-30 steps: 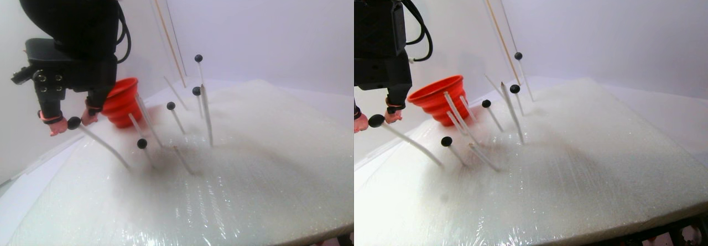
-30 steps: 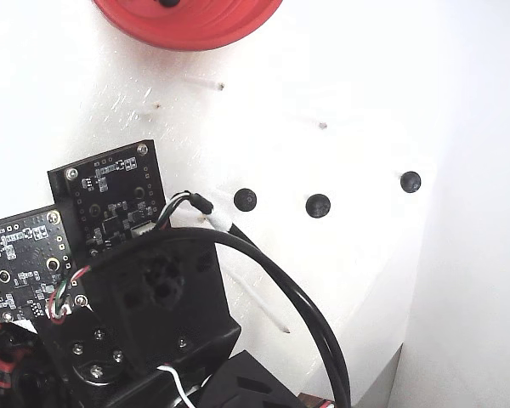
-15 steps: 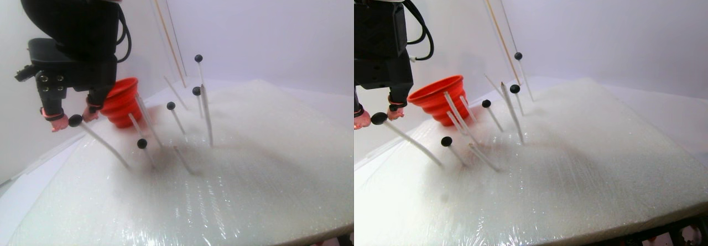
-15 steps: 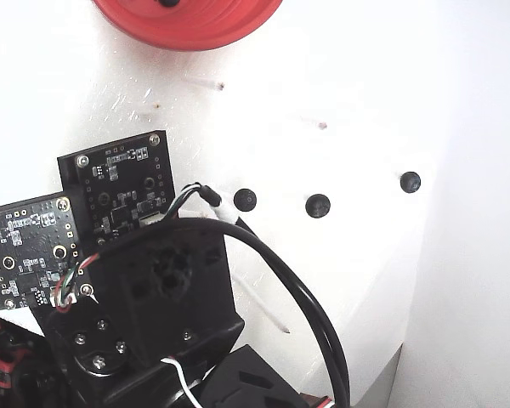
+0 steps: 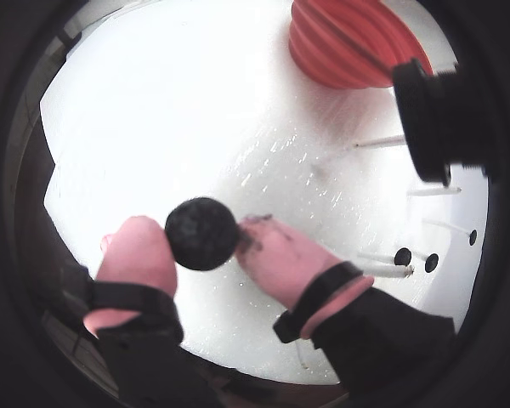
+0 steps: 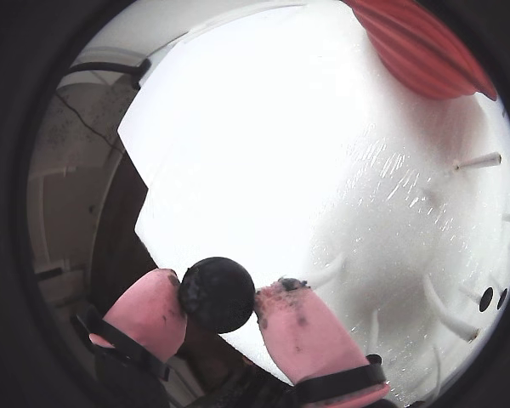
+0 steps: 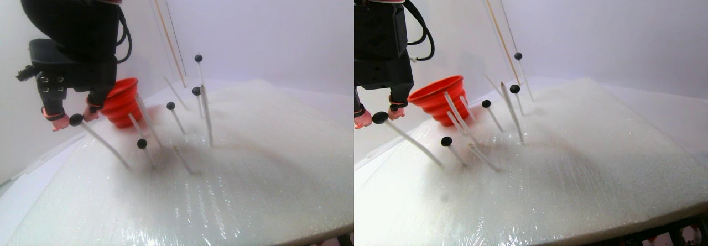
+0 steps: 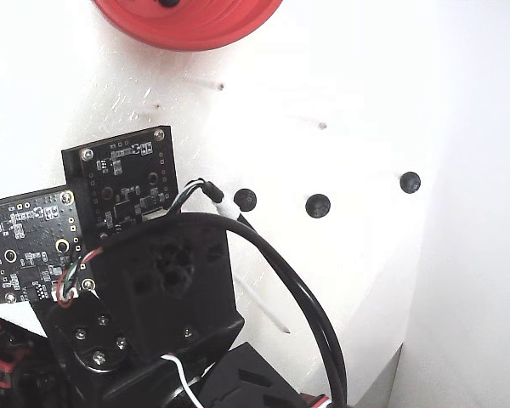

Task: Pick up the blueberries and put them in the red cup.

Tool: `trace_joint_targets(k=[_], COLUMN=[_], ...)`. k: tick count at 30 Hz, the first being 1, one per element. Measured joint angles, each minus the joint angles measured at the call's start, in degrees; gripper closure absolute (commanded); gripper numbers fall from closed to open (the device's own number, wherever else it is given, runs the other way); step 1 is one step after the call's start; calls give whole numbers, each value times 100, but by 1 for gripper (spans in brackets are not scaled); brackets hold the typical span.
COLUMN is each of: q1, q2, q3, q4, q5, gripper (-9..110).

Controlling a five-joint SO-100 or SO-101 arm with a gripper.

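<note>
My gripper (image 5: 202, 240) has pink fingertips (image 5: 136, 251) and is shut on a black blueberry (image 5: 202, 234). Both pads touch it in both wrist views (image 6: 218, 294). In the stereo pair view the held blueberry (image 7: 76, 120) sits at the tip of a tilted white stick (image 7: 105, 146), left of the other sticks and a little above the white foam board (image 7: 249, 163). The red ribbed cup (image 7: 120, 103) stands just behind and to the right of my gripper (image 7: 76, 121). It also shows at the top right in a wrist view (image 5: 348, 42) and at the top of the fixed view (image 8: 187, 21).
Several more blueberries stand on thin white sticks to the right of the cup, such as a low one (image 7: 142, 143) and a tall one (image 7: 198, 58). Three show in the fixed view, one at the centre (image 8: 318, 205). A black camera housing (image 5: 429, 119) intrudes at a wrist view's right.
</note>
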State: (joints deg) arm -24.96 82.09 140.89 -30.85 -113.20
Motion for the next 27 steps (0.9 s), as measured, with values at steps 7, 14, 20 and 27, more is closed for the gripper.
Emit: trace_joint_targets(k=[7,14,20,27], q1=[0,0,0,0], q2=[0,0,0,0], q3=[0,-9,-114,-114], q4=[0,0,0,0], q5=[0,0,79,202], gripper=[90,90,90,90])
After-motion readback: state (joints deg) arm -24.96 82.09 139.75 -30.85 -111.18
